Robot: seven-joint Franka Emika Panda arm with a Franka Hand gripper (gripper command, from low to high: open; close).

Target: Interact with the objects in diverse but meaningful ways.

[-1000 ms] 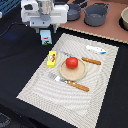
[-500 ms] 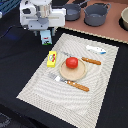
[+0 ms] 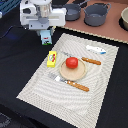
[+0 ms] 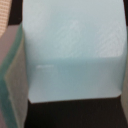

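1. Hanging at the far left of the exterior view, the white gripper (image 3: 46, 31) has the small white carton with green-blue print (image 3: 46, 38) between its fingers, not yet closed on it; whether the carton's base touches the black tabletop (image 3: 20, 60) beside the mat's far-left corner or hangs just above it cannot be told
2. Filling the wrist view, a pale blue-white face of the carton (image 4: 75, 50) sits very close to the lens, blurred, with a grey-green finger pad (image 4: 12, 85) against one side
3. On the cream striped placemat (image 3: 45, 92), the yellow rectangular packet (image 3: 51, 58) lies flat near the mat's left edge, just near of the carton and apart from it
4. The red tomato (image 3: 72, 62) rests on the round tan plate (image 3: 76, 74) at the mat's middle, to the right of the packet
5. The white tube with a blue end (image 3: 96, 49) lies near the mat's far right corner, well apart from the gripper
6. A wooden-handled knife (image 3: 85, 59) lies on the far side of the plate, touching its rim or nearly so; a wooden-handled fork (image 3: 70, 83) lies on the near side
7. Two grey pots (image 3: 96, 13) stand on the brown board (image 3: 107, 31) at the far edge, to the right of the gripper
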